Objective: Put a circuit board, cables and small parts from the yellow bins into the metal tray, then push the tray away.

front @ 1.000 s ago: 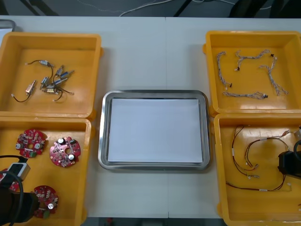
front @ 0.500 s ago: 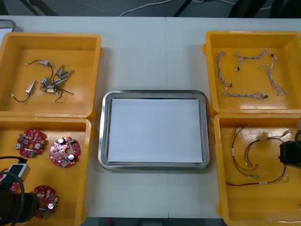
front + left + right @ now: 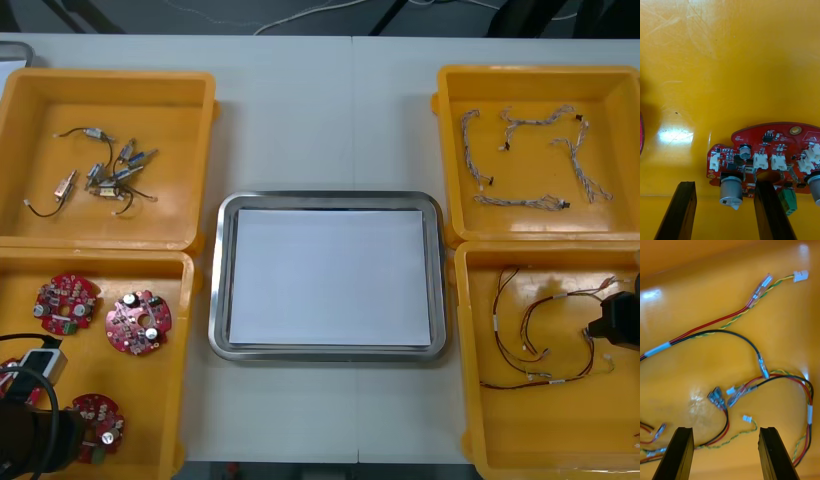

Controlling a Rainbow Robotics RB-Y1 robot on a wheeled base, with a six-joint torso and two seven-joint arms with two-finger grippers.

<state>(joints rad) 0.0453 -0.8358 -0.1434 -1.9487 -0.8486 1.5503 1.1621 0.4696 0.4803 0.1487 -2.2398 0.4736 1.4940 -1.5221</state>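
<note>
Now, your left gripper (image 3: 725,185) stands open over the round red circuit board (image 3: 767,157) in the near left yellow bin (image 3: 730,56), 1 finger (image 3: 769,210) above its components, so closing may skid off. Your right gripper (image 3: 725,431), also open, hovers over tangled red, yellow and black cables (image 3: 715,328); several may lift together.

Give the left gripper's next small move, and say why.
Probably lower a little and close on the circuit board: the left gripper is open in the near left bin, one end of the board lying between its fingers. The right gripper hangs open over cables.
</note>
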